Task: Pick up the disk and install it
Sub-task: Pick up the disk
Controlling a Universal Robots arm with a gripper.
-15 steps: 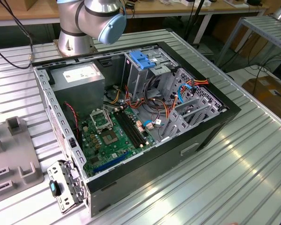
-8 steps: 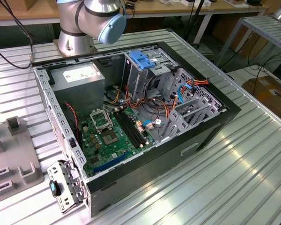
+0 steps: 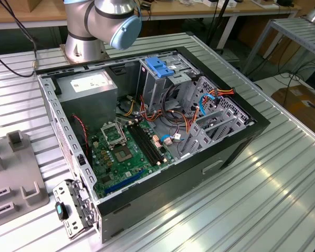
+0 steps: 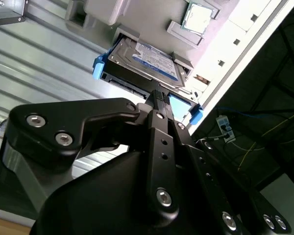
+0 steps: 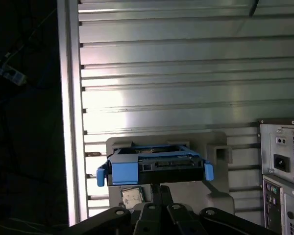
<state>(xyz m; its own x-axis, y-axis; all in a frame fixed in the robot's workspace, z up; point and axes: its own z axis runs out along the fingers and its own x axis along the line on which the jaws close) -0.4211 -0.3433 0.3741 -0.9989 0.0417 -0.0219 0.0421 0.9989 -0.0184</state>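
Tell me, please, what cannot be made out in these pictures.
Grip on the disk: second wrist view, the gripper itself covers the contact.
The disk's top face: first wrist view, seen edge-on.
The arm beyond its base: exterior view, cut off by the top edge.

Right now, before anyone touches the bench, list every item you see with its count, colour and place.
table: one, silver, ribbed
holder: one, grey, on the table
disk: one, silver-grey, blue-framed, on the holder
processor chip: one, silvery, on the holder
computer case: one, black, open, on the table
motherboard: one, green, inside the case
bracket: one, blue, inside the case
arm: one, silver, beside the case
gripper: one, black, by the disk
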